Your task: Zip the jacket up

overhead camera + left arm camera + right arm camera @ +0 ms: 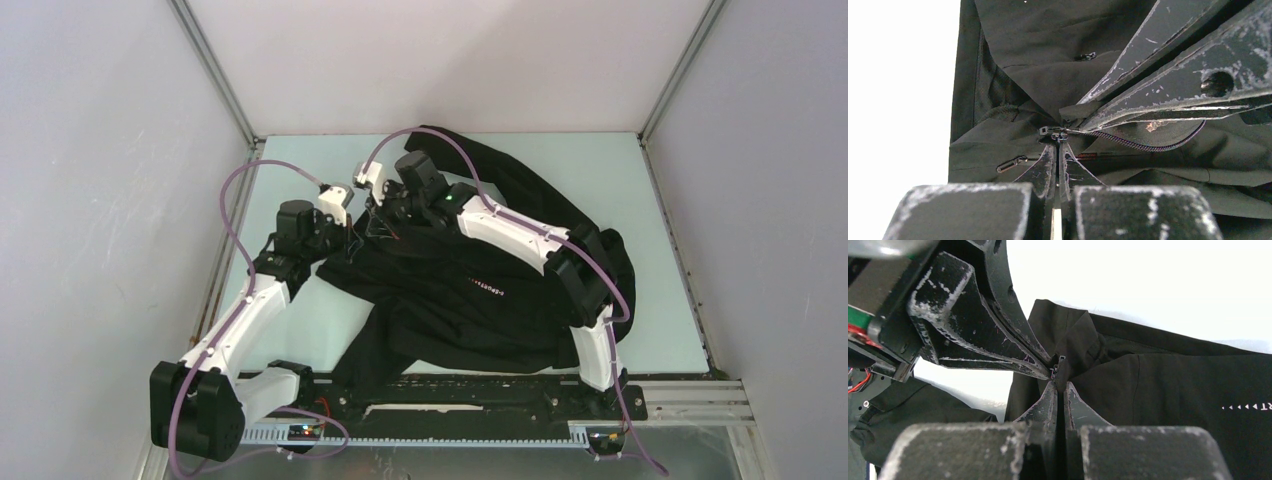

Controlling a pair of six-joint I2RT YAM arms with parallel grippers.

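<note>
Left wrist view: left gripper [1058, 145] jaws were pressed together with only a hairline gap. Their tips were at the slider [1054, 132], apparently pinching it or its tab; the exact hold was too small to confirm.

Right gripper [1075, 116] came in from the upper right of the left jaws, also closed. It was clamped on a fold of the jacket [1038, 50] just beside the slider, so the two sets of jaws nearly touched.

Key relation: the zipper teeth [1148, 146] ran out from the slider to the right of the left jaws, passing beneath the right jaws in a shallow curve. Judgement: the long axis of the track lay across the left jaws rather than ahead of them, so any slider travel would go sideways along that line. The left arm was the one on the slider, and the right served as the anchor.

Beyond the jaws: the jacket body lay crumpled on the bench [665, 330], on the near side of both grippers. The pale lettering [483, 287] faced up, well apart from the jaws.
</note>
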